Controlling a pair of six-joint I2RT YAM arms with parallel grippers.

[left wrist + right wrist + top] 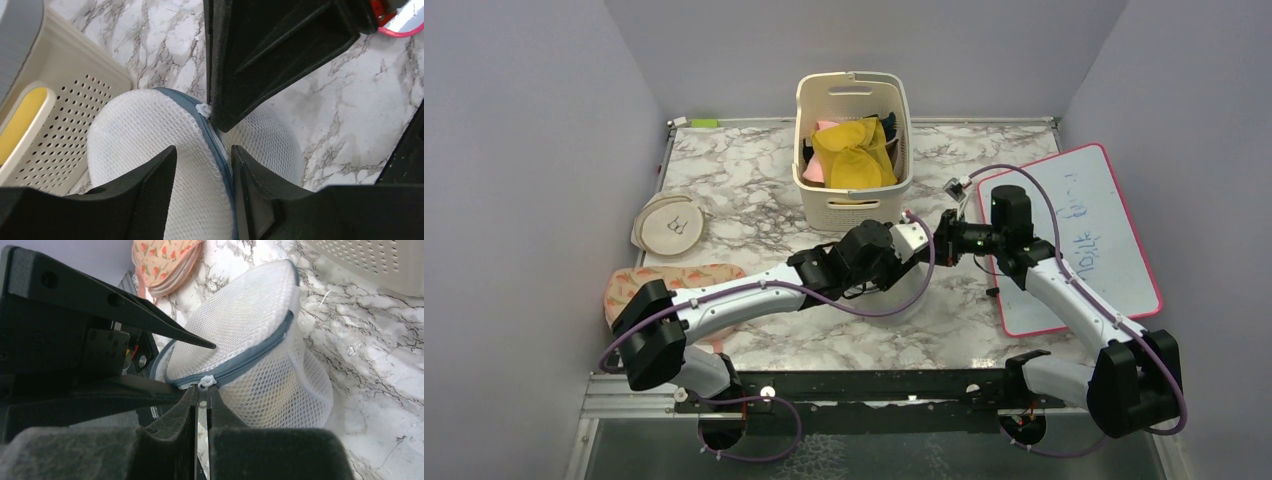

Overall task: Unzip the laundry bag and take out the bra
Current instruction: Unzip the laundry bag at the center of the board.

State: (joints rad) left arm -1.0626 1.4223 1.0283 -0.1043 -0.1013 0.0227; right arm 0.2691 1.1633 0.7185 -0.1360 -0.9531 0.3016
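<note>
While my arms meet just near the basket, the laundry bag sits mid-table beneath them. Left wrist: my left gripper straddles its zip trim, fingers apart, grip unclear. Right wrist: my right gripper pinches the white zip pull.

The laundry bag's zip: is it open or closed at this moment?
Closed, as far as visible: on the laundry bag the zip teeth meet all along from the white pull, which the right gripper pinches.
</note>
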